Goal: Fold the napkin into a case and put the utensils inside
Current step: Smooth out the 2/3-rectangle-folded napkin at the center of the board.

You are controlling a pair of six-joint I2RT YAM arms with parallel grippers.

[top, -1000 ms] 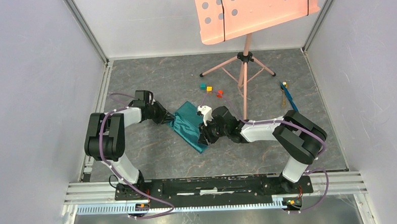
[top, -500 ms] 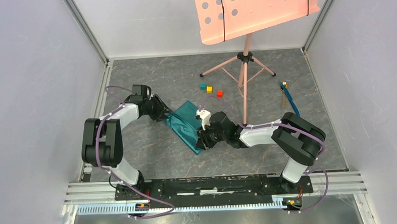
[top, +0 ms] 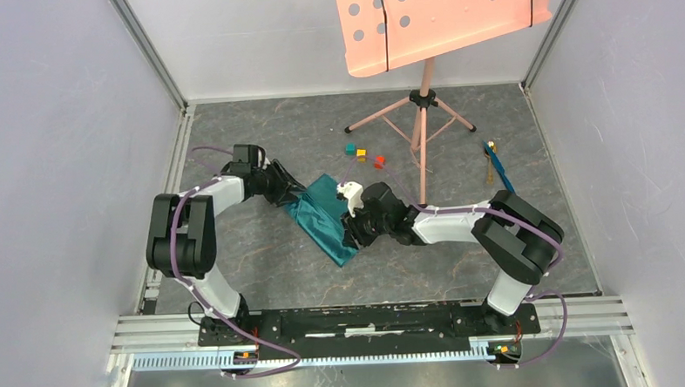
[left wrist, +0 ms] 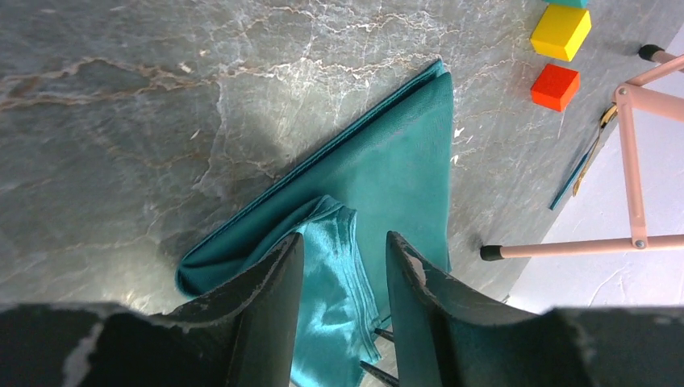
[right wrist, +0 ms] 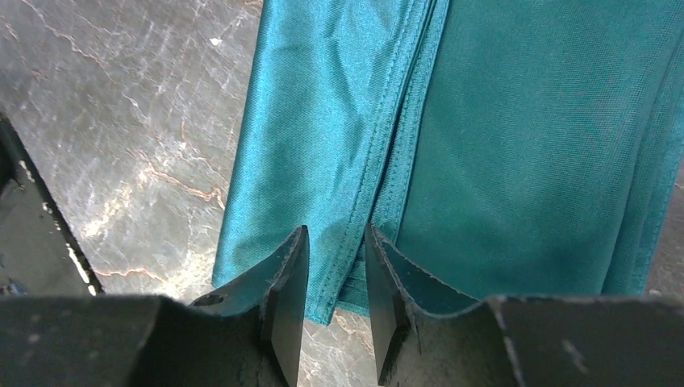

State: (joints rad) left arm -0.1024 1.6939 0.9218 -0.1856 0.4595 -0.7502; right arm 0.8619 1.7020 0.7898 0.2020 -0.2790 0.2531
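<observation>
Napkin (top: 323, 220), folded, mid-counter (top: 264, 267). Left gripper (left wrist: 343, 239) part open over raised fold; right gripper (right wrist: 337, 234) narrowly parted astride hem. Cubes (top: 361, 154) nearby. Stand leg (top: 422, 168) between napkin and utensils (top: 496, 165).

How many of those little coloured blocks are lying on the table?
3. A teal cube, a yellow cube and a red cube sit in a short row just beyond the napkin, near the pink stand. The arms could hide more.
</observation>
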